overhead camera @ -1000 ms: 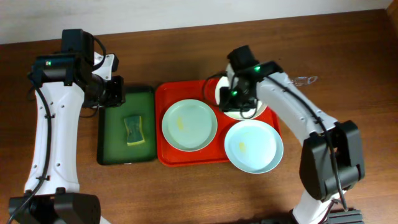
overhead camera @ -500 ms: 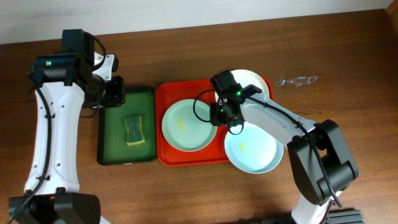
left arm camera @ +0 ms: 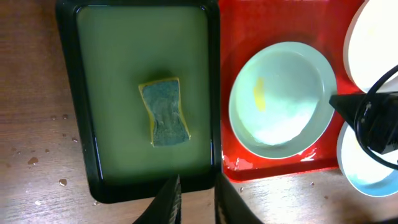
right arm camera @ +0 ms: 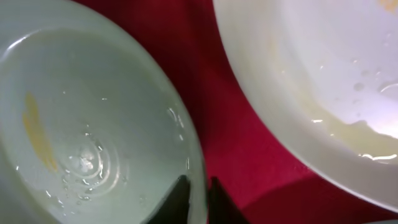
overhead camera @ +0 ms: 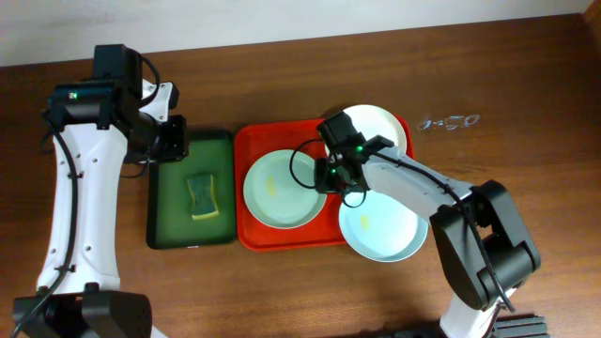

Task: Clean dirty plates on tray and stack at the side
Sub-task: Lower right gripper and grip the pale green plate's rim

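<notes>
- Where your right claw [right arm camera: 198, 182] pinches narrow, it's gripping the wet rim of that glossy round mint plate [right arm camera: 81, 137].
- Left claw [left arm camera: 196, 190]: slightly apart, empty.

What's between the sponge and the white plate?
A pale blue plate on the red tray, right gripper at its rim, seen overhead.

The right fingers [right arm camera: 176, 204] are cut off by the right wrist view's lower edge and hidden beneath the wrist from overhead (whether the rim of the mint plate [right arm camera: 81, 124] is pinched between them cannot be told). The cream plate [right arm camera: 311, 74] is cropped there too. A glinting speck [overhead camera: 449, 121] on the worktop [overhead camera: 282, 66] is too small to be named.
</notes>
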`<action>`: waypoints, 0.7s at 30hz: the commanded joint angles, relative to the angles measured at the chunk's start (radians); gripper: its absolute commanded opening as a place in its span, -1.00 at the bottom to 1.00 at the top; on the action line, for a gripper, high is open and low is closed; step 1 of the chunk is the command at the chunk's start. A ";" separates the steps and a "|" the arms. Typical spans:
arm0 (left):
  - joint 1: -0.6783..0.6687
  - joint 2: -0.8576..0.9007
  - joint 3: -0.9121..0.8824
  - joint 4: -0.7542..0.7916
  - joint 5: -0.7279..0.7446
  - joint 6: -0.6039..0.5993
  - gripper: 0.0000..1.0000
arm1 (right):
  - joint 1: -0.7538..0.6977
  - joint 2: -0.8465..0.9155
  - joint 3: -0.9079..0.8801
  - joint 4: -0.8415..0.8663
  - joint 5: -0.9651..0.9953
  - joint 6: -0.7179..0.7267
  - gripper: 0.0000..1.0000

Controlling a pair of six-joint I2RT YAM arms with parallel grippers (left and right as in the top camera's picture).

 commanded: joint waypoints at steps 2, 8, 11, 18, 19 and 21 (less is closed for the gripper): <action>-0.002 0.006 -0.005 0.000 -0.031 -0.004 -0.52 | 0.032 0.006 -0.010 0.002 -0.006 -0.002 -0.72; -0.002 0.006 -0.005 0.006 -0.031 -0.004 -0.51 | 0.039 0.006 -0.010 0.002 0.000 -0.002 -0.63; -0.002 0.007 -0.005 0.029 -0.030 -0.007 -0.52 | 0.038 0.006 -0.010 -0.011 0.072 -0.002 -0.51; -0.002 0.007 -0.005 0.024 -0.030 -0.011 -0.51 | 0.039 0.006 -0.010 -0.018 0.070 -0.002 -0.92; -0.002 0.007 -0.005 0.023 -0.030 -0.011 -0.50 | 0.039 0.005 -0.010 -0.031 0.069 -0.002 -0.92; -0.002 0.007 -0.005 0.023 -0.031 -0.031 -0.51 | 0.038 0.005 -0.009 -0.058 0.069 -0.002 -0.92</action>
